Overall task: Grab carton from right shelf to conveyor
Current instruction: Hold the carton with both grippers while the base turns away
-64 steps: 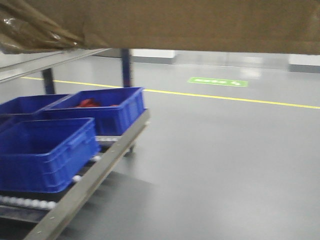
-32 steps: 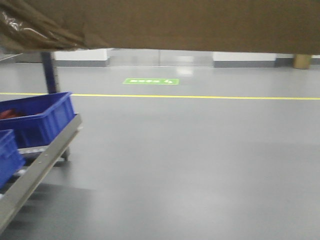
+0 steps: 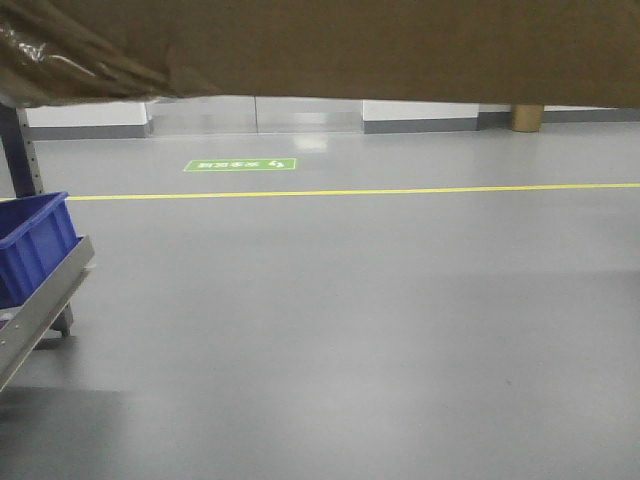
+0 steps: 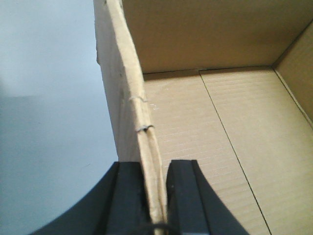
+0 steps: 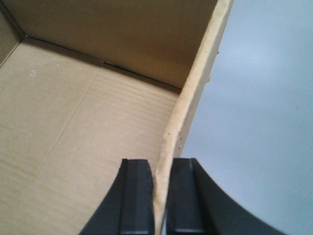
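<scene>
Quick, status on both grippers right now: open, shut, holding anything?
Left gripper: closed, clamping a side wall of the carton.
Right gripper: closed, clamping the carton's opposite side wall.

carton (image 3: 400,50): brown, empty, open-topped, above floor | right shelf (image 3: 40,308): steel rail, lower left

Smooth grey floor (image 3: 380,330), faintly glossy with pale reflections; thin yellow line (image 3: 420,189) across it, green floor sign (image 3: 240,164) just beyond; far off, white wall (image 3: 420,109) with grey skirting and a tan cylinder (image 3: 527,116) at its foot
</scene>
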Controlling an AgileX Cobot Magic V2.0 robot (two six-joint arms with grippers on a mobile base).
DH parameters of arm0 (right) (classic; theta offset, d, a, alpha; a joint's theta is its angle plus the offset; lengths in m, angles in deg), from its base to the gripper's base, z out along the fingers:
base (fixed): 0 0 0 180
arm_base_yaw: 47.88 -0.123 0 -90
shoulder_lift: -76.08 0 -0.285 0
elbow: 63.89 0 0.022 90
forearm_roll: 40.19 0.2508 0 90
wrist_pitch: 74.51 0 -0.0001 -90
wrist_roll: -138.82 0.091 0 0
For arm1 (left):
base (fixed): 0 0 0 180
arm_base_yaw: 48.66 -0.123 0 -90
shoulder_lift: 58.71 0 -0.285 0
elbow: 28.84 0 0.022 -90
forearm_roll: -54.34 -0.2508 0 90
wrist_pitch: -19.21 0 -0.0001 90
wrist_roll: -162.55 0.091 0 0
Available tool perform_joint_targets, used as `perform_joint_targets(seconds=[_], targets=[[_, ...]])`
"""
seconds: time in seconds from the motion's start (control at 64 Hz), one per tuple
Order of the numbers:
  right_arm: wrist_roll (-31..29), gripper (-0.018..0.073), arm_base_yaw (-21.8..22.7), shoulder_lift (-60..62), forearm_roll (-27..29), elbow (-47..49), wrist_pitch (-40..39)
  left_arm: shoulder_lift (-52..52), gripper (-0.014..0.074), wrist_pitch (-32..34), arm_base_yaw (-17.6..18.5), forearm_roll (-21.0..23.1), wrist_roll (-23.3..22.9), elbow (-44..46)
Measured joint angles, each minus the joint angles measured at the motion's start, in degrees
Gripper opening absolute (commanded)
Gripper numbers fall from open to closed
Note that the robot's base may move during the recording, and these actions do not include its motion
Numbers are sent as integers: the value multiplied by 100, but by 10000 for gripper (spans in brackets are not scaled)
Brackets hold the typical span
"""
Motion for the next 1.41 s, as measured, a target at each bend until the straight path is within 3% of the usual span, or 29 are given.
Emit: perform_joint_targets(seconds=[1.406], targets=[[0, -62, 0, 11, 31, 0, 0, 13, -16, 0, 0, 0, -3, 0]])
